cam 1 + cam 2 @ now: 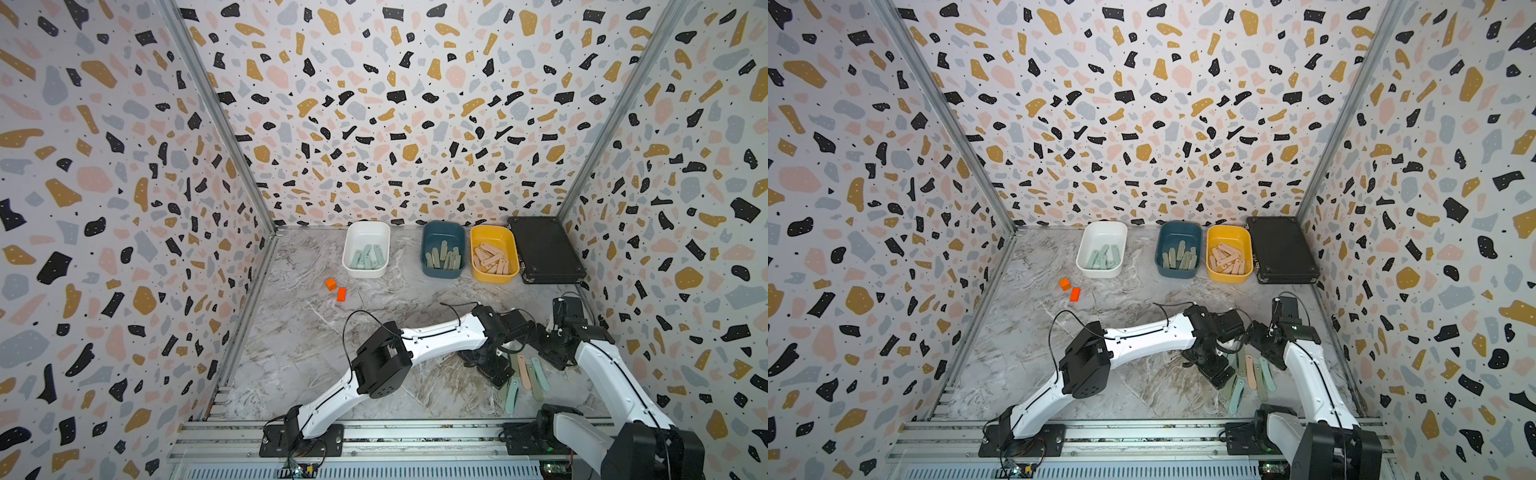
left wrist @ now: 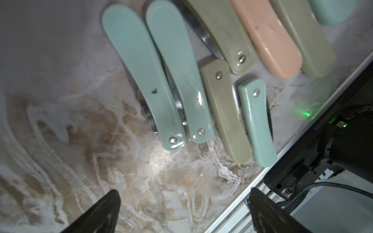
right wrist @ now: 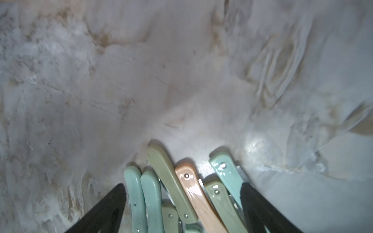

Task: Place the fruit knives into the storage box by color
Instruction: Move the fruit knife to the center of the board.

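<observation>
In the lower right of both top views, my two claws met over the loose fruit knives (image 1: 524,372). These lay flat in a tight row on the marble table (image 1: 311,353), edges touching, near the front rail (image 1: 415,432). My left claw (image 2: 184,193) stood wide and empty over bare marble, just short of the row. My right claw (image 3: 183,185) also stood wide, straddling several knives at once and closed on none. Hazard, as I judged it: the jaws spanned the mint knives (image 3: 151,197), a sage knife (image 3: 171,185) and the peach knife (image 3: 195,195) together. A closure there could pinch two colours or skid a thin handle sideways. The claws, so close together, could also knock each other. The table surface was glossy grey and tan, probably slippery. Left of centre lay two orange blocks (image 1: 336,289), well apart from the work. Farther back, slightly left of centre, stood the white tub (image 1: 363,272) holding mint ones, and right of centre the teal tub (image 1: 442,272) holding sage and the yellow tub (image 1: 494,278) holding peach, then a flat black case (image 1: 544,249). Terrazzo-patterned walls (image 1: 395,104) enclosed three sides.
</observation>
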Controlling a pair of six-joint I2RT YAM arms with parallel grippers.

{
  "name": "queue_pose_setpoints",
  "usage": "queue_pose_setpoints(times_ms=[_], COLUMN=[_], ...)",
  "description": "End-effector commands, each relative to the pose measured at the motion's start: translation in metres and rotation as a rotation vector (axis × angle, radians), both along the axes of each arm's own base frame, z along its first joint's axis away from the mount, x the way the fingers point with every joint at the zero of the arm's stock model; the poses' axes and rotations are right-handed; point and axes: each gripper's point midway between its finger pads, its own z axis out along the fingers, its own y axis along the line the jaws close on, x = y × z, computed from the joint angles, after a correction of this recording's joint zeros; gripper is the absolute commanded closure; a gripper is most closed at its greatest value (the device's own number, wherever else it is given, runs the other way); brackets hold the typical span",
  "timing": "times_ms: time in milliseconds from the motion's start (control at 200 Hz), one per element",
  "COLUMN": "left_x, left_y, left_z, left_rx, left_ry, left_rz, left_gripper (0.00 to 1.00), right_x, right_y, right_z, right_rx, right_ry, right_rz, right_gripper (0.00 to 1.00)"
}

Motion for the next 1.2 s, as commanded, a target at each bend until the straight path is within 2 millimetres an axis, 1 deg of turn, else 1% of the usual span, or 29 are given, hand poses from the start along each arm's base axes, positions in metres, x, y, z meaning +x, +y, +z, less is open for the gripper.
queue_pose_setpoints(times_ms=[0, 70, 170, 210, 330, 426, 516, 626, 756, 821, 976, 1071, 1196], left_x=[0.007, 0.013, 0.026, 0.029, 0.036, 0.039, 0.042, 0.047, 0.053, 0.055, 0.061, 0.064, 0.067], left_y=[0.015, 0.028, 0.047, 0.056, 0.075, 0.087, 0.096, 0.106, 0.120, 0.127, 0.144, 0.155, 0.168], left_z=[0.017, 0.021, 0.029, 0.028, 0.036, 0.041, 0.044, 0.044, 0.044, 0.043, 0.040, 0.036, 0.033], left_rx=[-0.025, -0.039, -0.082, -0.092, -0.123, -0.137, -0.155, -0.167, -0.186, -0.189, -0.195, -0.193, -0.192], left_ry=[0.008, 0.015, 0.037, 0.047, 0.059, 0.059, 0.072, 0.078, 0.088, 0.091, 0.103, 0.110, 0.118], left_rz=[0.039, 0.083, 0.155, 0.180, 0.218, 0.231, 0.254, 0.281, 0.323, 0.345, 0.396, 0.428, 0.465], left_gripper=[0.01, 0.01, 0.01, 0.01, 0.01, 0.01, 0.01, 0.01, 0.01, 0.01, 0.01, 0.01, 0.01], right_x=[-0.020, -0.026, -0.035, -0.040, -0.048, -0.054, -0.056, -0.054, -0.046, -0.040, -0.023, -0.015, -0.003], right_y=[0.013, 0.015, 0.016, 0.017, 0.019, 0.021, 0.027, 0.038, 0.051, 0.061, 0.093, 0.115, 0.151], right_z=[-0.007, -0.016, -0.034, -0.041, -0.051, -0.054, -0.054, -0.055, -0.056, -0.055, -0.053, -0.052, -0.049], right_rx=[0.099, 0.115, 0.124, 0.126, 0.136, 0.126, 0.120, 0.118, 0.109, 0.106, 0.116, 0.127, 0.146], right_ry=[0.060, 0.090, 0.145, 0.181, 0.242, 0.256, 0.254, 0.261, 0.271, 0.264, 0.237, 0.225, 0.196], right_rz=[-0.075, -0.105, -0.122, -0.119, -0.108, -0.106, -0.094, -0.075, -0.048, -0.033, 0.010, 0.039, 0.092], right_gripper=[0.13, 0.15, 0.17, 0.18, 0.24, 0.30, 0.37, 0.43, 0.46, 0.46, 0.47, 0.47, 0.47])
